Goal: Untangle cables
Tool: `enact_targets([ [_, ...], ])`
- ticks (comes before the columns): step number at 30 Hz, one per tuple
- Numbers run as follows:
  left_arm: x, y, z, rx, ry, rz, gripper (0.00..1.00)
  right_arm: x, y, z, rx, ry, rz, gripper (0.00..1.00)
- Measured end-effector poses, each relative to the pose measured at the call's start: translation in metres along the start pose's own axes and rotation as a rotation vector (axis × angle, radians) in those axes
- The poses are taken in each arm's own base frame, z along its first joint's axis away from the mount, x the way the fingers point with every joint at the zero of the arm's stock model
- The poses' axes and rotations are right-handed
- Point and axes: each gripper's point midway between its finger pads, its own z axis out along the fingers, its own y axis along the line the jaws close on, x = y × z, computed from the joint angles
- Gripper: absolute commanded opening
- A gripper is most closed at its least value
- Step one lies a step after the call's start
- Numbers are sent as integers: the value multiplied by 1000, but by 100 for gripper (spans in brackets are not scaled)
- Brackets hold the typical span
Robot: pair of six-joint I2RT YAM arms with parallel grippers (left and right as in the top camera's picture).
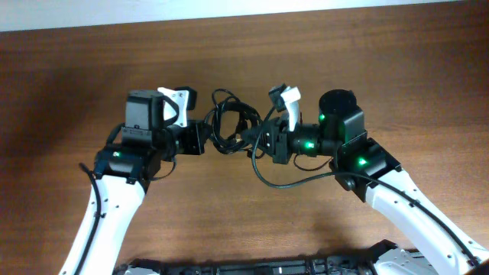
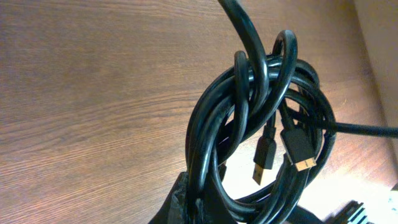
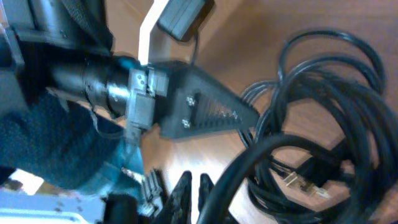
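The cables (image 1: 228, 126) are one dark tangle of thin black loops between my two grippers at the table's middle. My left gripper (image 1: 205, 137) is shut on the bundle's left side. In the left wrist view the loops (image 2: 249, 118) rise from the jaws (image 2: 193, 202), and two metal-tipped plugs (image 2: 264, 158) hang inside them. My right gripper (image 1: 260, 141) is at the bundle's right edge. In the right wrist view its fingers (image 3: 193, 190) are almost together with nothing seen between them, and a cable strand passes just beside them. The coil (image 3: 323, 124) lies beyond.
The brown wooden table (image 1: 76, 92) extends on all sides. A thicker black arm wire (image 1: 283, 182) loops below the right gripper. The left arm's black finger (image 3: 205, 112) shows in the right wrist view. A dark rail (image 1: 267, 267) runs along the front edge.
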Motion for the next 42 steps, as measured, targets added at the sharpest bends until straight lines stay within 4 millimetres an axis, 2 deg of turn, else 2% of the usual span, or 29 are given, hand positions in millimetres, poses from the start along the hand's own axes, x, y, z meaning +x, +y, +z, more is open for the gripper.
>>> enact_targets([
  [1,1,-2,2,-13,2,15,0,-12,8,0,-30,-42,3,4],
  [5,5,-12,7,-44,5,66,0,-33,23,-3,-91,-113,94,4],
  [9,5,-14,7,-53,2,78,0,-40,14,-3,-49,-157,149,4],
  [11,6,-17,8,-46,8,86,0,-45,3,-2,2,-193,132,4],
  [15,12,-28,12,-26,25,113,0,-47,-39,8,142,-230,97,4],
  [16,14,-31,12,-20,29,119,0,-42,-56,15,180,-215,109,4],
  [19,13,-40,13,22,24,121,0,-27,-85,29,228,-170,137,4],
  [20,9,-43,13,34,8,111,0,-16,-98,36,244,-138,163,4],
  [22,2,-47,13,49,-19,93,0,-7,-105,41,240,-104,184,4],
  [23,-8,-51,12,67,-58,84,0,-1,-109,44,241,-87,195,4],
  [26,-17,-57,11,92,-93,42,0,4,-110,45,242,-64,185,27],
  [27,-18,-59,11,101,-96,30,0,5,-109,45,236,-59,178,30],
  [28,-18,-59,11,103,-95,25,0,4,-110,45,235,-60,165,42],
  [30,-18,-60,11,109,-91,14,0,0,-114,37,224,-65,170,86],
  [31,-18,-59,11,107,-92,-10,0,-4,-116,30,200,-68,177,99],
  [33,-21,-53,11,71,-108,-85,0,-10,-117,15,144,-64,175,99],
  [35,-28,-38,10,-2,-154,-246,0,-19,-125,-9,101,-76,156,99],
  [37,-33,-28,9,-43,-192,-392,0,-22,-131,-24,89,-81,142,99],
  [39,-36,-19,7,-65,-234,-596,0,-12,-136,-34,85,-47,159,99],
  [42,-39,-13,6,-47,-279,-958,0,26,-126,-26,57,88,198,99],
])
